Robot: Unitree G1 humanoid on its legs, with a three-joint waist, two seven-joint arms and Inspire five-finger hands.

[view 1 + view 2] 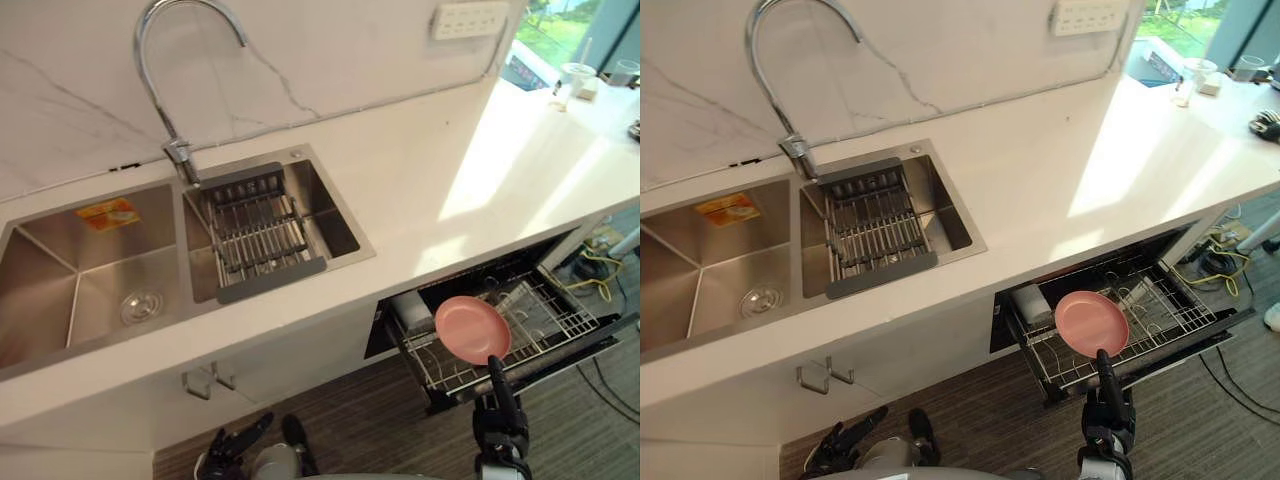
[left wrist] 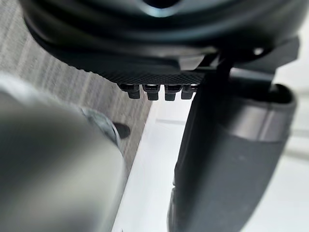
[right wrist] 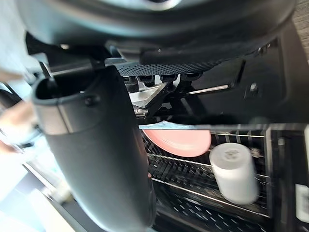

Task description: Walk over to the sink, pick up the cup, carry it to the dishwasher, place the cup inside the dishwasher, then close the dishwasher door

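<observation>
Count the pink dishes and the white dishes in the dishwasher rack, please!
Pink plate: 1
White cup: 1
Total: 2

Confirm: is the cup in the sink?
No: the cup lies in the dishwasher rack, beside the plate.

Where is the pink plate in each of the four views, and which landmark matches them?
Left eye view: pink plate lower right, on the dishwasher rack.
Right eye view: pink plate lower right, same rack.
Right wrist view: pink plate beside the white cup.
Left wrist view: faces the floor.
Shared landmark: the white cup lying beside the plate.
</observation>
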